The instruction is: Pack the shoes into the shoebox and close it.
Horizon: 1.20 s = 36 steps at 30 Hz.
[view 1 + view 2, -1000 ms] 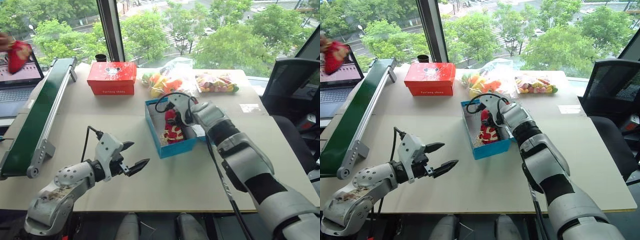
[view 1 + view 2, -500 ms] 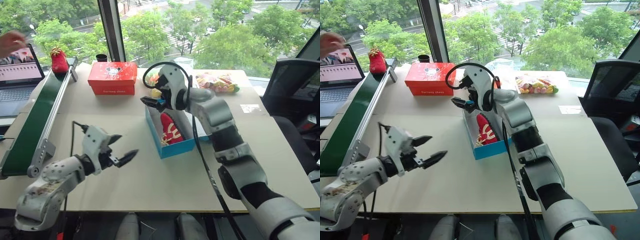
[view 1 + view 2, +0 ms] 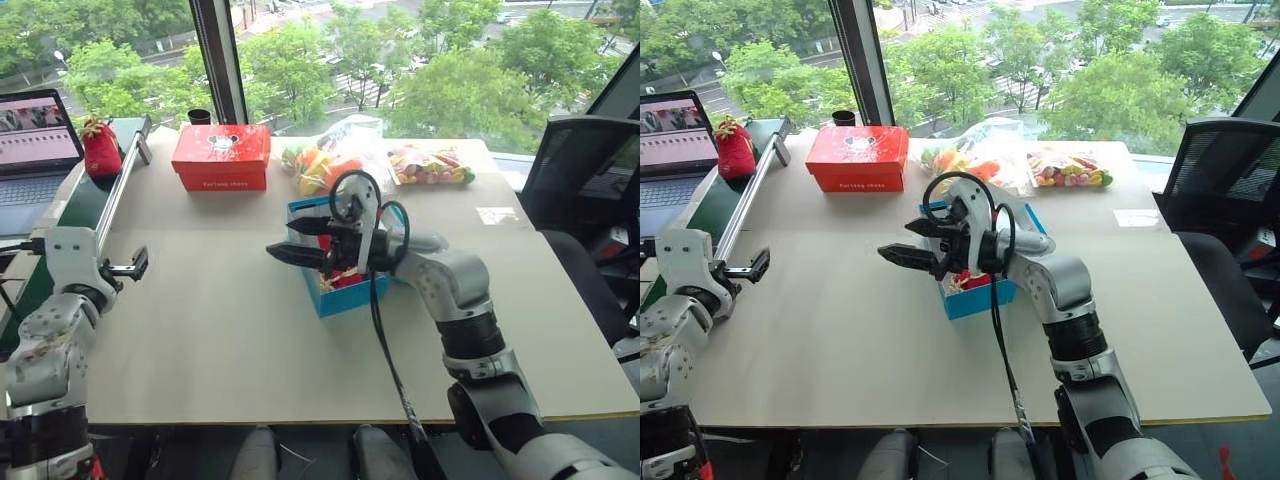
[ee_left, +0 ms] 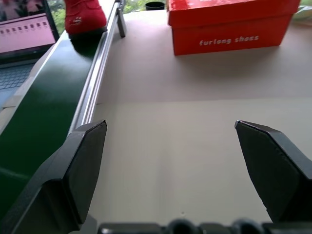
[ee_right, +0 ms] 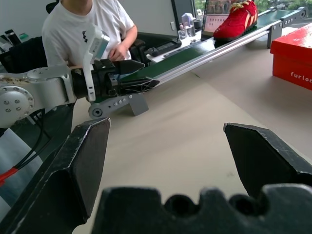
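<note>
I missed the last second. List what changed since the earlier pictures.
The right end effector rose out of the shoebox, leaving one shoe inside, and swung left, open and empty. The left end effector swung out toward the green conveyor, open. A person's hand set the second shoe on the conveyor's far end and withdrew. The red box and snack bags stayed put.

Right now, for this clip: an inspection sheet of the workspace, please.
Surface: beige table, mostly bare in front.
Job's things: blue shoebox open, one red shoe inside; second red shoe on the green conveyor.
Clutter: red box, two bags of colourful items, dark cup.
Grippers: left gripper open by the conveyor; right gripper open, empty, beside the shoebox.
Cables: black cable along the right arm.
Surroundings: laptop, office chair, windows, seated person.
</note>
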{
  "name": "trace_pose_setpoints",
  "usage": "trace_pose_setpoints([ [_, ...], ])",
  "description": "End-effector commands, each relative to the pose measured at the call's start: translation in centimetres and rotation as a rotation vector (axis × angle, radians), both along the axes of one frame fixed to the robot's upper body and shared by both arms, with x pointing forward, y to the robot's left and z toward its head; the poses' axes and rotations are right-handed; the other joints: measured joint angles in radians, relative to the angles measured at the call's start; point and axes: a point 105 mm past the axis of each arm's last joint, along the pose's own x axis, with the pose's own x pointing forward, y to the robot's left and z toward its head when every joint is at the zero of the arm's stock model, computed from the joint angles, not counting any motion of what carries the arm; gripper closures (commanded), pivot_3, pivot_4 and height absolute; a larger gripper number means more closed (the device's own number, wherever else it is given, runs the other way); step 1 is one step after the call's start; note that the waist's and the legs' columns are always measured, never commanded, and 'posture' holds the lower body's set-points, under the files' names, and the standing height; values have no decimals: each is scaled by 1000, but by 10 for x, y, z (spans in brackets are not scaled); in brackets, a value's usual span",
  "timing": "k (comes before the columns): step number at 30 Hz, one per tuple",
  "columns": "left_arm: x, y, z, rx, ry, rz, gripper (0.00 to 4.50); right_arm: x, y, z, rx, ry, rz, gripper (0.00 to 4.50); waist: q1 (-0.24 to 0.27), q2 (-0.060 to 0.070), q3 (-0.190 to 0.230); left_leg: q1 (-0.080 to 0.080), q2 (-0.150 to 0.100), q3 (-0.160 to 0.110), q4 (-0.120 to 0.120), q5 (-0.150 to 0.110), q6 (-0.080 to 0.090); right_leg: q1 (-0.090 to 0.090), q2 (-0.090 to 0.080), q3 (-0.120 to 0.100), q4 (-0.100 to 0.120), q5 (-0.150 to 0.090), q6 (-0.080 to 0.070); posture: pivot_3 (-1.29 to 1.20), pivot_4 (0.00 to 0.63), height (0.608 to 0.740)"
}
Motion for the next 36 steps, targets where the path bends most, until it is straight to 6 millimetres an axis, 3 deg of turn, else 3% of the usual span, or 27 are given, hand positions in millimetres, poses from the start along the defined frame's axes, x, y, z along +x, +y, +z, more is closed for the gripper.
trace_pose_setpoints([
  [1,2,25,20,49,-73,74,0,-11,4,4,1,-97,45,63,3,0,0,0,0,0,0,0,0,0,0,0,0,0,0,0,150,739],
  [6,6,55,26,70,-76,117,0,0,-2,-11,-74,-164,-34,63,-1,-1,0,0,0,0,1,0,0,0,0,0,1,0,0,0,150,739],
  [14,16,86,29,72,-67,127,0,24,-12,-5,-84,-302,-211,63,-1,-1,0,1,0,0,0,0,-1,-1,0,0,1,0,0,0,150,739],
  [31,34,91,16,25,-64,135,0,29,-23,-3,-112,-322,-260,63,-1,-1,-1,0,0,0,0,0,-1,-1,0,-1,3,0,0,0,150,739],
  [36,34,93,4,-34,-39,167,0,32,-25,-8,-143,-314,-265,63,-2,-1,-1,1,0,0,0,0,-1,-1,0,-1,3,0,0,0,150,739],
])
